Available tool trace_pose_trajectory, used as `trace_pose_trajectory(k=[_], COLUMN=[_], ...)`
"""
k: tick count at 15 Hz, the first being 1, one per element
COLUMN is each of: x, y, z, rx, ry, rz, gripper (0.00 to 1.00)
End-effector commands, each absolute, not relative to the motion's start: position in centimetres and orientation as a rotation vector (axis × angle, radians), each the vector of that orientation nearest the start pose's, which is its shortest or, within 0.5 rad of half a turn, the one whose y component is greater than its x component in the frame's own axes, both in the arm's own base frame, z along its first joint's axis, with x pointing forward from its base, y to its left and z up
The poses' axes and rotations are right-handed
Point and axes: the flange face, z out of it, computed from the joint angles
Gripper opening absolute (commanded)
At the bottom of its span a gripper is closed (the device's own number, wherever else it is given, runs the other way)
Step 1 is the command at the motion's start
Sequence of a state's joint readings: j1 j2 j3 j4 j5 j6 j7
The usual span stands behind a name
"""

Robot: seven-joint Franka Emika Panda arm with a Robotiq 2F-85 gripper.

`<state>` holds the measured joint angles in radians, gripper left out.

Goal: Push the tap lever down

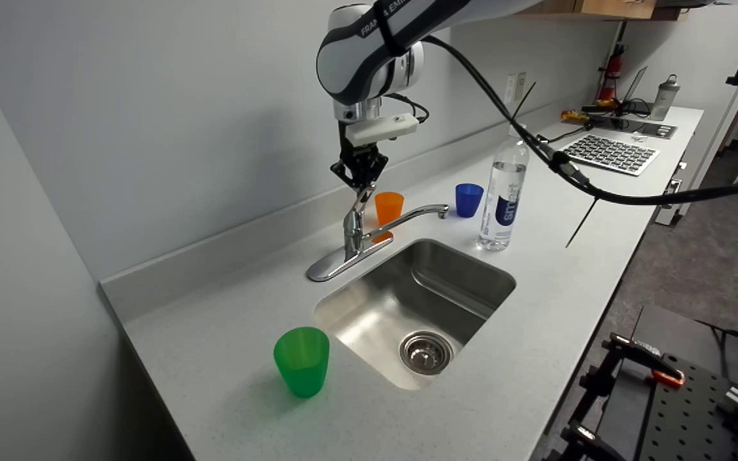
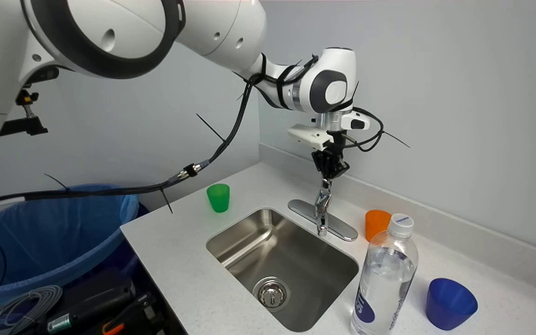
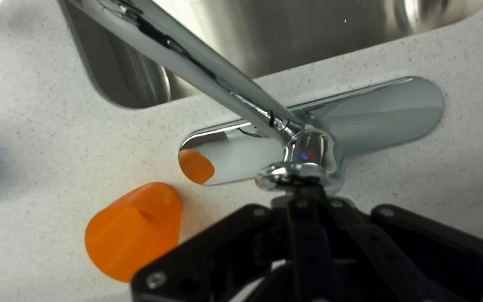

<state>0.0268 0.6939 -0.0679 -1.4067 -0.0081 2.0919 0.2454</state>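
The tap lever [image 1: 363,197] is a slim chrome handle tilted up from the top of the faucet body [image 1: 353,238]. It also shows in an exterior view [image 2: 325,184] and in the wrist view [image 3: 292,173], where its rounded end faces the camera. My black gripper [image 1: 360,184] points down right above the lever's raised end. In the wrist view the gripper's fingertips [image 3: 306,196] are together, with nothing seen between them, and overlap the lever's end. They appear to touch it; the exact contact is hidden. The curved chrome spout [image 3: 208,71] reaches over the sink.
The steel sink basin [image 1: 369,333] lies in front of the faucet. An orange cup [image 1: 389,203] stands close beside the faucet. A blue cup [image 1: 469,200] and a water bottle [image 1: 503,198] stand farther along. A green cup [image 1: 303,362] stands opposite. A wall is behind.
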Motion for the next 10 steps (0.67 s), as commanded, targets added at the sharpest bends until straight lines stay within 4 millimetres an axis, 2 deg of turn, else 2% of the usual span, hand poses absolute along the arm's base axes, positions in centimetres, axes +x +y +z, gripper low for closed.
trace_pose_trajectory(k=[1, 5, 10], x=[69.5, 67.7, 65.6], y=[-1.3, -1.2, -1.0], z=[30.7, 31.3, 30.6], rx=[-3.13, -3.135, -3.147], ry=[0.329, 0.305, 0.287], rz=[0.079, 0.109, 0.158], gripper=[0.0, 0.0, 0.0])
